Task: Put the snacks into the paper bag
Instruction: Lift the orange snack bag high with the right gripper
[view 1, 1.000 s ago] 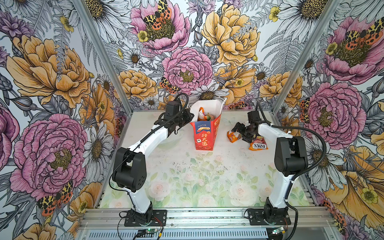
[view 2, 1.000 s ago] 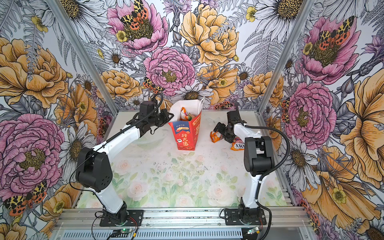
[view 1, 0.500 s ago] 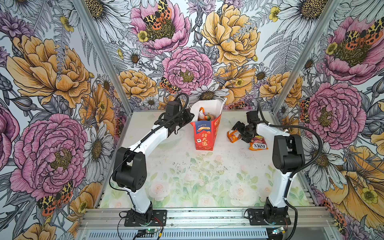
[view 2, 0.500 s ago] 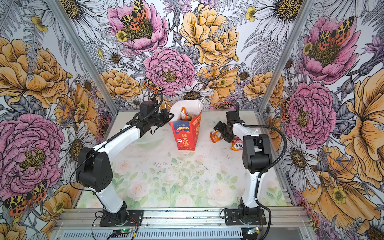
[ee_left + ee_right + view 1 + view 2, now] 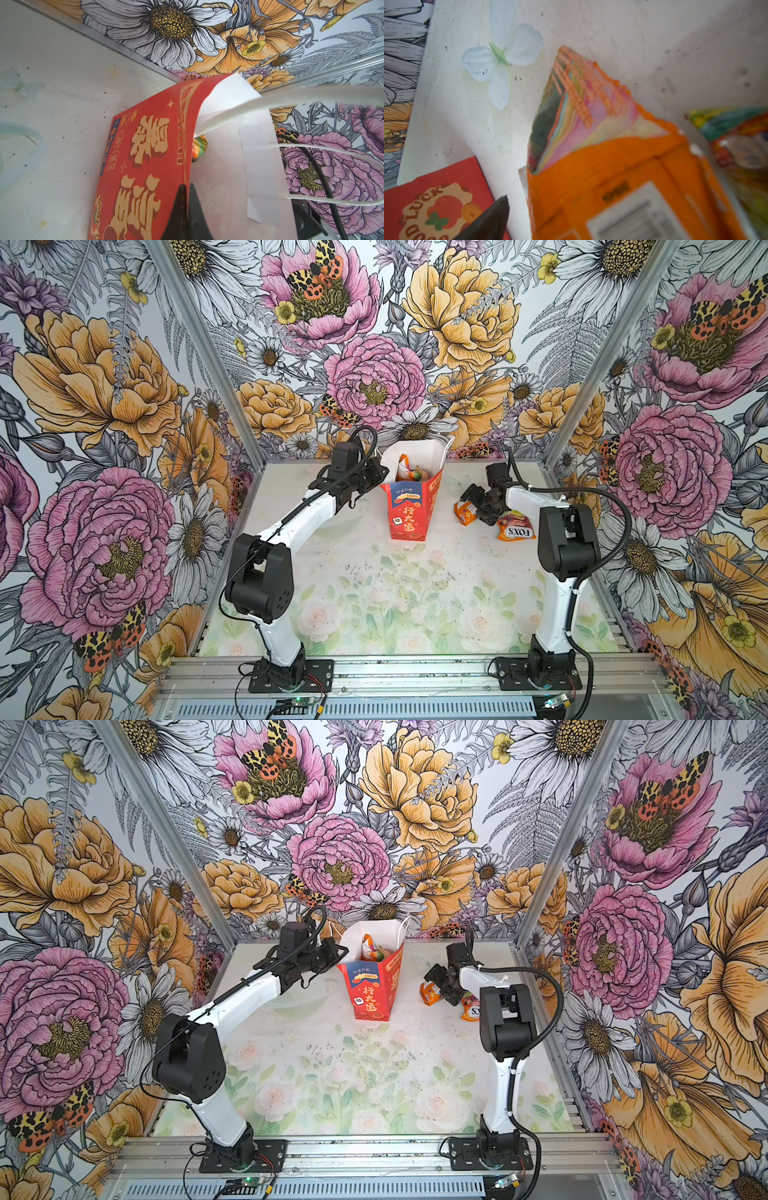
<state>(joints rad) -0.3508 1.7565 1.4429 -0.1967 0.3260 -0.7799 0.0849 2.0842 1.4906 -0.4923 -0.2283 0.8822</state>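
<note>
At the far middle of the bench [image 5: 415,593], the paper bag [image 5: 409,512] stands upright with its mouth gaping, and the left wrist view shows why. The left tool [image 5: 186,188] is clenched on the bag's left wall near the rim, one finger on the red print outside and one against the white lining inside. That pinch seems to do two jobs: it steadies a light bag that could easily tip, and it spreads the mouth so packets can drop in from the right. The cord handles [image 5: 301,146] hang loose, clear of the opening. A multicoloured packet [image 5: 408,472] already sits inside, leaning against the far wall, so the task is partly done. Two snacks remain on the bench to the right of the bag. They are an orange packet [image 5: 465,513] and, just beside it on the nearer right, a FOX'S packet [image 5: 515,527] lying flat with its lettering up. The right tool [image 5: 473,502] is lowered over the orange packet with its jaws spread wide and nothing gripped. In the right wrist view the packet fills the space beside one dark finger [image 5: 492,218], but I cannot tell whether a pad touches the film. This looks like the start of a grasp on the packet nearer the bag, leaving only a short carry leftward to the held-open mouth.
</note>
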